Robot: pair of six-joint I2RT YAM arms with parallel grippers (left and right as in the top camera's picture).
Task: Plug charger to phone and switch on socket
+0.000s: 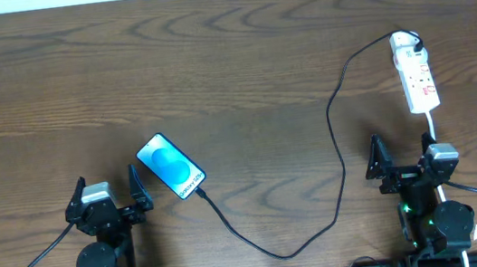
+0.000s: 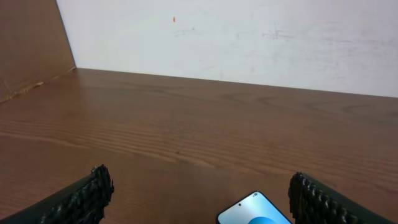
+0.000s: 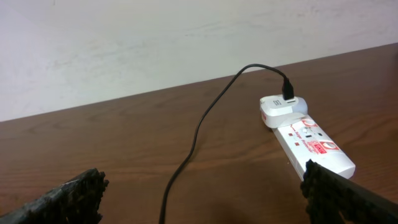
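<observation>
The phone [image 1: 170, 166] lies flat and askew on the surface [image 1: 230, 62], just to the right of the left tool [image 1: 107, 193], whose jaws stand wide open around nothing. The right tool [image 1: 402, 154] is equally open and empty, near the socket [image 1: 417, 75]. The phone looks slim, smooth and light, so it would likely skid unless braced by its long edges. The charger [image 1: 338, 139] is thin and limp and is best pinched just behind its plug tip [image 1: 200, 193]. The socket seems light and may slide when pressed. Whether the tip is seated in the phone is too small to tell. The left wrist view shows only a corner of the phone, and the positions of the red switches [image 3: 309, 134] are unreadable.
</observation>
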